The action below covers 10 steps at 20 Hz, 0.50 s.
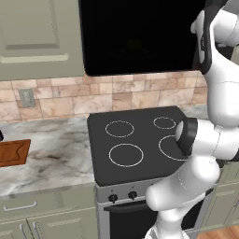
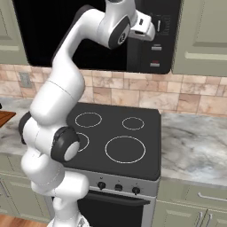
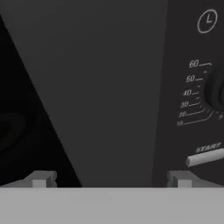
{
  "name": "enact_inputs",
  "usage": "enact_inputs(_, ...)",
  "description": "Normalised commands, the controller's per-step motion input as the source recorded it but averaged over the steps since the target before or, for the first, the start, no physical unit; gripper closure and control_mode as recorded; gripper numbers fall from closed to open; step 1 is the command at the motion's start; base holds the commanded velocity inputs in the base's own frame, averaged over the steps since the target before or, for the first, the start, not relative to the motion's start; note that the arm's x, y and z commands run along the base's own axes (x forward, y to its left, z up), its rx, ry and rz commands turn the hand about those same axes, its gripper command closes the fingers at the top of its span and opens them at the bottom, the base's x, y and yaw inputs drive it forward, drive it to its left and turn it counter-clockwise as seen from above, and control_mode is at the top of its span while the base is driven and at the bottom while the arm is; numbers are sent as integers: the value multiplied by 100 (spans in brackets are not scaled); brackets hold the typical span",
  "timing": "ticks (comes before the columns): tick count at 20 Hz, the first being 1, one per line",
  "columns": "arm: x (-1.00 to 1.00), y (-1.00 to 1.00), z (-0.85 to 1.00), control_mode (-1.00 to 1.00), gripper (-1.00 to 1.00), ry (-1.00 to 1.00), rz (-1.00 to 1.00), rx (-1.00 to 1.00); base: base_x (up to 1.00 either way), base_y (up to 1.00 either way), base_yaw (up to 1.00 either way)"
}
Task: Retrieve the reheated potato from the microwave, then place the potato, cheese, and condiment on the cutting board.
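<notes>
The microwave (image 1: 140,35) hangs above the stove (image 2: 117,137), and its inside is black: whatever lies there is hard to make out, apart from a faint round dark shape low at the left of the hand view, too dim to name. The potato cannot be picked out in that dark. In the hand view a grey strip, which seems to be the frame of the closed door (image 3: 100,87), stands between the dark window and the control panel (image 3: 192,87), whose dial is cut off at the right edge; a pale bar marked START shows beneath the timer numbers. The cutting board (image 1: 13,152) lies far left on the marble counter (image 1: 56,154), cut off by the picture's edge in the left base view, and a mere sliver of it shows in the right base view. The arm rises from the near side of the stove, folds at the elbow and reaches up to the microwave's right part, by the panel. The gripper (image 3: 111,177) points at the door's edge, jaws spread wide apart and holding nothing.
</notes>
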Motion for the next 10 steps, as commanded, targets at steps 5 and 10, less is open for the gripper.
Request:
enact_inputs(5,32,-3,-12,-100,-100,0,7,6,0,0,0)
enact_inputs(10,35,-2,-13,-100,-100,-1,9,7,0,0,0)
